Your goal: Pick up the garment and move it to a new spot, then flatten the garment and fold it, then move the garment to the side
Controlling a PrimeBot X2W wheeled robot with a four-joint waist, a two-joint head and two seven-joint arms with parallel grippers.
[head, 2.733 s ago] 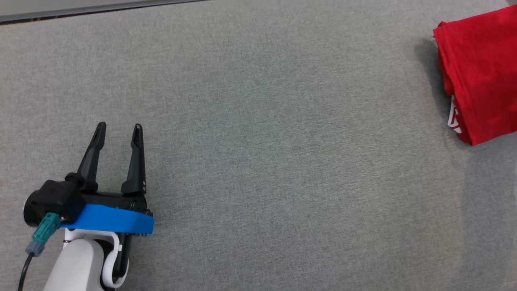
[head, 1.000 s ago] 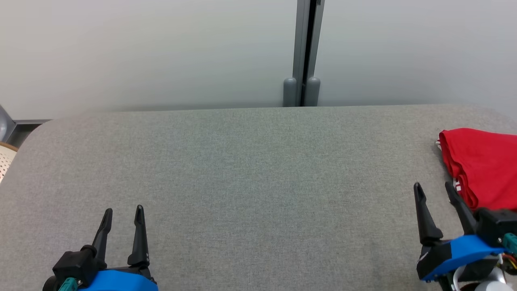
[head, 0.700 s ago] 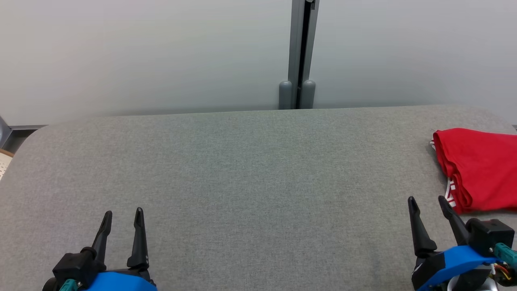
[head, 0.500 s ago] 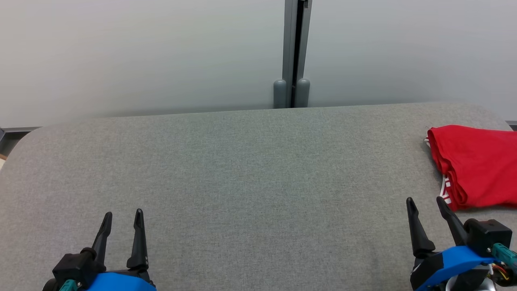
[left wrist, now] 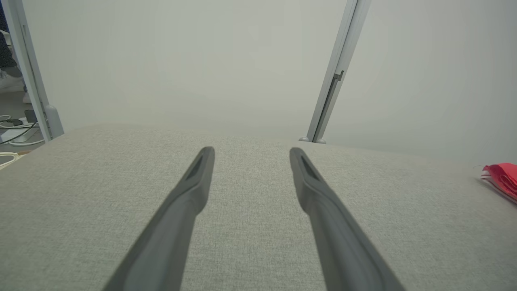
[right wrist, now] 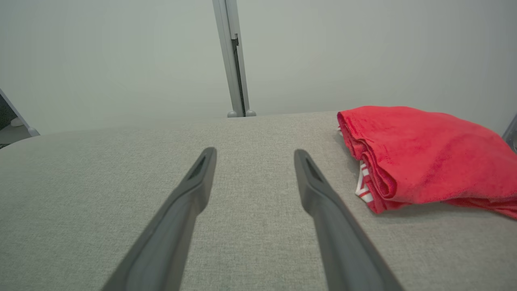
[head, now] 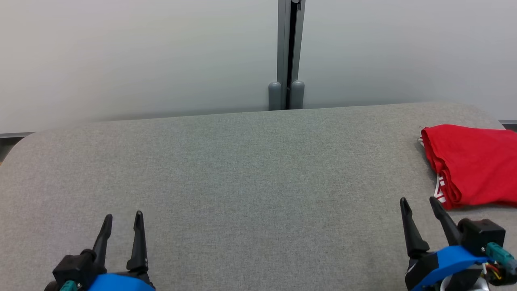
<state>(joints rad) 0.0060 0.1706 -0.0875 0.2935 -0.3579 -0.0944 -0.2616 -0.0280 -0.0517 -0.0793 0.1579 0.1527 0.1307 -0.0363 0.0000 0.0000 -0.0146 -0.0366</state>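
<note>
Findings. The garment [head: 476,165] lies folded at the right end of the desk [head: 242,161], close to the far edge. White trim shows at its near-left corner. It is touched by neither tool.

The left tool [head: 123,215] is held wide and empty at the lower left, above bare desk and well apart from the garment. The right tool [head: 418,200] is likewise wide and empty at the lower right. Its tips are near the garment's near-left corner but clear of it, as is confirmed in the right wrist view.

Changes noted. A few seconds ago the desk was viewed steeply from above, with the left tool in shot. The wall [head: 121,52] and post [head: 286,48] behind the desk are now taken in, with both tools along the bottom edge. Over the last second the whole picture has drifted leftward, which is put down to the camera. The garment is judged not to have moved. Against the garment, the right tool is seen a little further back than a second ago. The left tool is unchanged in pose.

Assessment. With the garment folded, set aside and released, and both tools drawn back, the task is judged complete or all but complete.
</note>
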